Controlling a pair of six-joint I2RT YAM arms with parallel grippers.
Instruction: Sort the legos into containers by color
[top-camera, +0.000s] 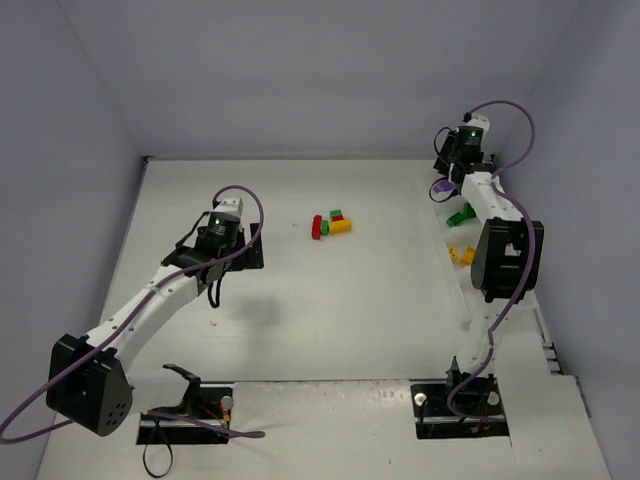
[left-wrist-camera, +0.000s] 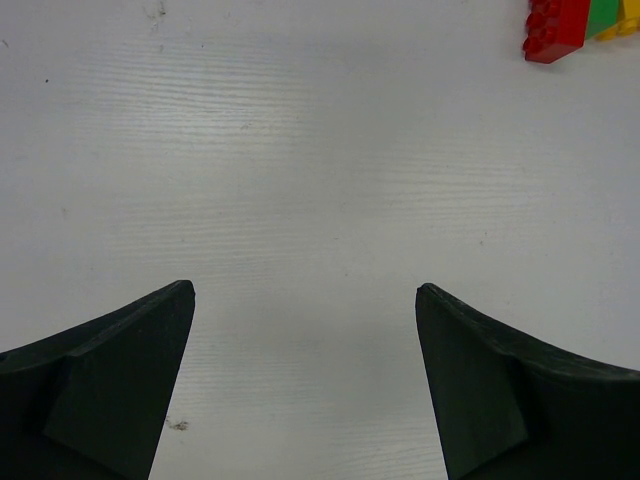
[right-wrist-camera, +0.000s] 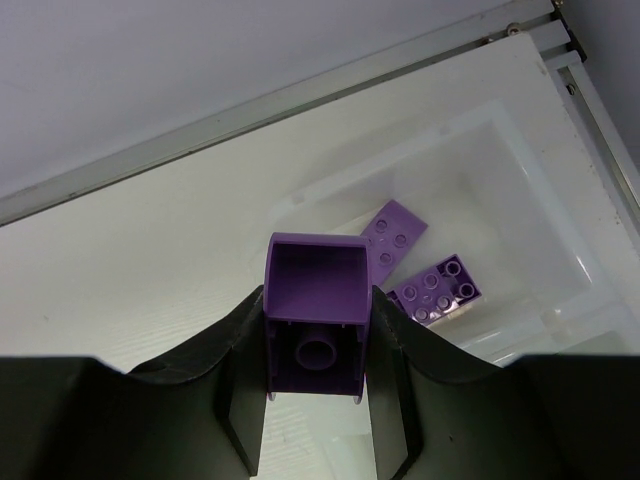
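Note:
A small cluster of red, green and yellow legos lies mid-table; its red and green corner shows in the left wrist view. My left gripper is open and empty over bare table, left of the cluster. My right gripper is shut on a purple lego, hollow underside toward the camera, held above the far bin of the containers. Two purple legos lie in that bin. In the top view, purple, green and yellow legos sit in separate bins at the right.
The translucent tray runs along the table's right edge. A metal rail and the grey back wall lie just beyond the far bin. The right arm's forearm hangs over the tray's near bins.

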